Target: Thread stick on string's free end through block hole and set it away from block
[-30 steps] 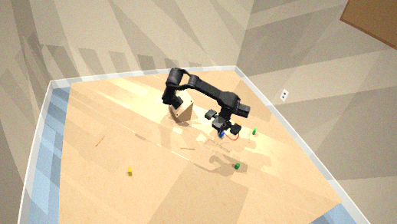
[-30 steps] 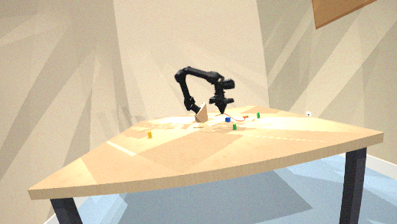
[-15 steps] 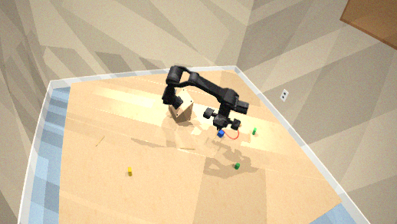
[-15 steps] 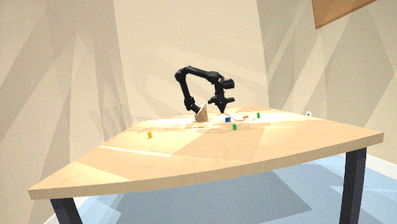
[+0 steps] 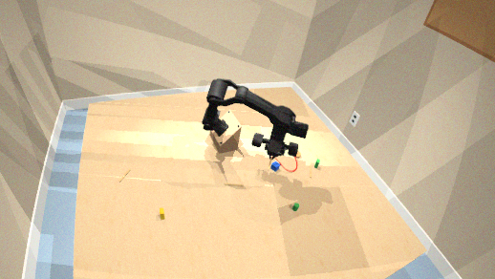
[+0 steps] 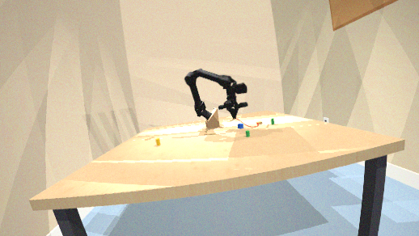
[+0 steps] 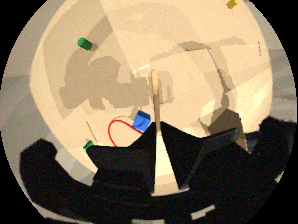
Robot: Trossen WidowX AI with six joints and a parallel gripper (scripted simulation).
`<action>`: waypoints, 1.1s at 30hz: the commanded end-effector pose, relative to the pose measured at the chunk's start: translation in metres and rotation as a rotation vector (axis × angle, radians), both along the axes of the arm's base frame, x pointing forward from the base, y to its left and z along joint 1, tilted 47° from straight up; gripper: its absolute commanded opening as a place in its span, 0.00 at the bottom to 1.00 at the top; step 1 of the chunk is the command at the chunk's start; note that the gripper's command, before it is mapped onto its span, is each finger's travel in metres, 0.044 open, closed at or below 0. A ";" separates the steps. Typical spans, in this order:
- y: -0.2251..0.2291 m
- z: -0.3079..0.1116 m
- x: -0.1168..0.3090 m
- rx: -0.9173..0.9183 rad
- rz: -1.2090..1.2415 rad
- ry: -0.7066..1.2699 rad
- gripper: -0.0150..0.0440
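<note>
My gripper (image 5: 271, 156) (image 6: 234, 118) (image 7: 157, 124) is shut on the thin pale stick (image 7: 156, 97), which points out beyond the fingertips in the wrist view. The fingertips are low over the table, close to the blue cube. The red string (image 5: 293, 168) (image 6: 248, 125) (image 7: 109, 130) curves from near the fingers towards the round button (image 5: 298, 155) (image 6: 259, 123). The wooden block (image 5: 229, 139) (image 6: 213, 120) (image 7: 226, 126) stands on the table beside the arm's base, apart from the stick. Its hole cannot be made out clearly.
A blue cube (image 5: 275, 166) (image 6: 240, 126) (image 7: 142, 120) lies beside the gripper. Green cylinders (image 5: 317, 163) (image 5: 296, 206) (image 7: 85, 43) lie farther out, and a yellow piece (image 5: 161, 213) (image 6: 158, 141) is off to the left. Loose sticks (image 5: 124, 176) (image 5: 233, 184) (image 7: 199, 48) lie on the table.
</note>
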State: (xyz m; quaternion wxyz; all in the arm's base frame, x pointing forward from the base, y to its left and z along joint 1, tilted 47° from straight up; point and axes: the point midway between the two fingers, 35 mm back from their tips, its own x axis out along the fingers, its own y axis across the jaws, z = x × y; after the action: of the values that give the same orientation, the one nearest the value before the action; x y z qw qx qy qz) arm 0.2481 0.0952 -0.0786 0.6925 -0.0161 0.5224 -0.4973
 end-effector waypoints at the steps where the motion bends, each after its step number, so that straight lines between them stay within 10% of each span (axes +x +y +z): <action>1: 0.002 -0.001 -0.006 0.007 0.043 0.044 0.25; 33: 0.005 -0.005 -0.049 0.023 0.355 0.361 0.25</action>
State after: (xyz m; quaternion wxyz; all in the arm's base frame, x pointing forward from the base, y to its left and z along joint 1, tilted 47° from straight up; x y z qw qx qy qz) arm 0.2045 0.0999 -0.0835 0.6691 -0.1735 0.6224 -0.3671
